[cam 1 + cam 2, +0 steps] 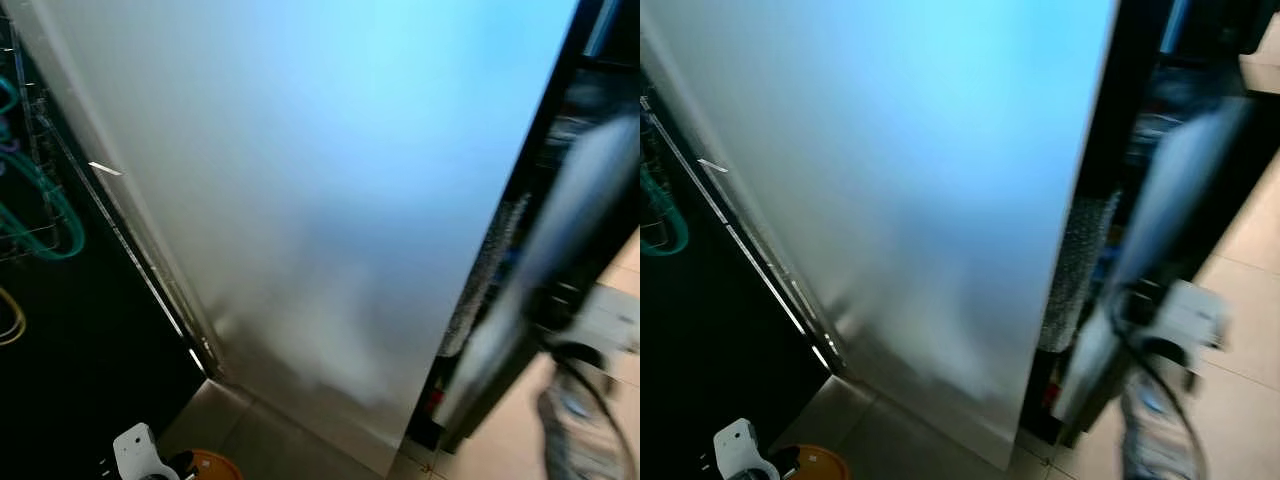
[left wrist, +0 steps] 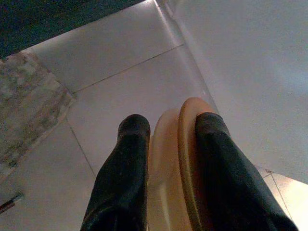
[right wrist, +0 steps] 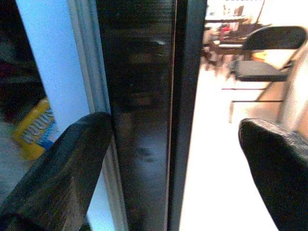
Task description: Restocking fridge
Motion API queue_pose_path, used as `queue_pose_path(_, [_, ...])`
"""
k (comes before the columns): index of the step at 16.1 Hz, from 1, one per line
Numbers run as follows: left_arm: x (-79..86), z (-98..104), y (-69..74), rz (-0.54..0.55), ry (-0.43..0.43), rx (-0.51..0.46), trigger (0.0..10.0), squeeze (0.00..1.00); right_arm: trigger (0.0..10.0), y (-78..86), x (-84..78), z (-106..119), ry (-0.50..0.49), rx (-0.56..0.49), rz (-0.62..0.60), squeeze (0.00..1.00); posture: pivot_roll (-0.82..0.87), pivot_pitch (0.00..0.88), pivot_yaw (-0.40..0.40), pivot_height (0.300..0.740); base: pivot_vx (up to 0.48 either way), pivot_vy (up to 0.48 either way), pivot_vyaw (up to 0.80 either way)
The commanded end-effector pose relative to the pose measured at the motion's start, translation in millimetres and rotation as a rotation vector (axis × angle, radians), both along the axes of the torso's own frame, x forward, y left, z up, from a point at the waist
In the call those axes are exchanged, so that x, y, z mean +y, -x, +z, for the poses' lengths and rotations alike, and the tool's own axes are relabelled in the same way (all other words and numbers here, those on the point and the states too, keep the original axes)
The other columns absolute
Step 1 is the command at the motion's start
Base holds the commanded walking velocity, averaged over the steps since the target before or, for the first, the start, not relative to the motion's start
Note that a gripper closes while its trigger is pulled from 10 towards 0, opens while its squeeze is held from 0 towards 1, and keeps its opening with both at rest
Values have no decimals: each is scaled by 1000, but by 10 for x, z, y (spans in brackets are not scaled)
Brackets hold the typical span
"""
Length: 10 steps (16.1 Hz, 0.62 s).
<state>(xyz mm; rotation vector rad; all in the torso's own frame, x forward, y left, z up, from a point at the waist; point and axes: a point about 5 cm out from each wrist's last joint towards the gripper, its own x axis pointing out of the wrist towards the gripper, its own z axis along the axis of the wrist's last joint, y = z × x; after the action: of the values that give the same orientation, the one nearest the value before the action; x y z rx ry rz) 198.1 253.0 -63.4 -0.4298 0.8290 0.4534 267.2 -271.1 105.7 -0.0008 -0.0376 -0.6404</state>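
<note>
Pale floor tiles (image 2: 120, 72) run under a tall silver panel, which takes up most of the head views; the fridge door's dark edge (image 3: 144, 120) shows close up in the right wrist view, with a folding chair (image 3: 262, 62) on bright floor well beyond it. The right gripper (image 3: 175, 159) stands wide open with that door edge between its fingers, one finger (image 3: 62, 163) against the pale side of the door, the other (image 3: 279, 168) well clear; it holds nothing. The right arm (image 1: 560, 270) is blurred beside the door's right edge, so it looks to be working the door. The left gripper (image 2: 166, 144) hangs low, beside the panel's foot, clamped on an orange, rounded item (image 2: 173, 159) with a flat rim, likely the thing to be stocked; what it is I cannot tell. To do the door step well, I judge the right fingers should seat squarely on the edge before pulling, and swing the door along its arc rather than straight back, slowly, so the grip does not slip. The left arm should keep its item pressed firmly and away from the door's path.
</note>
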Motion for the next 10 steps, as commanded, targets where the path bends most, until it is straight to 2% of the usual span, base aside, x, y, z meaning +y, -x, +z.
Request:
queue_pose_path(1, [26,-7,24,-23,-10,25,10000,0,10000,173,-226,-86,-24,44,-114,0,-53,0,59,740,0,0,0])
queue_pose_path(4, [21,-9,25,-30,-10,27,10000,0,10000,361,-459,-152,-19,81,-194,0,-61,0,59,740,0,0,0])
queue_pose_path(6, [17,-9,24,-32,-10,28,10000,0,10000,391,-500,-235,-35,108,-193,0,-63,0,58,740,0,0,0])
queue_pose_path(8, [8,-9,18,-41,-8,28,10000,0,10000,467,-503,-577,-65,244,-160,0,-53,0,55,740,0,0,0])
queue_pose_path(10, [10,-7,15,-39,-9,28,10000,0,10000,515,-491,-774,-133,309,-143,0,-60,0,59,740,0,0,0])
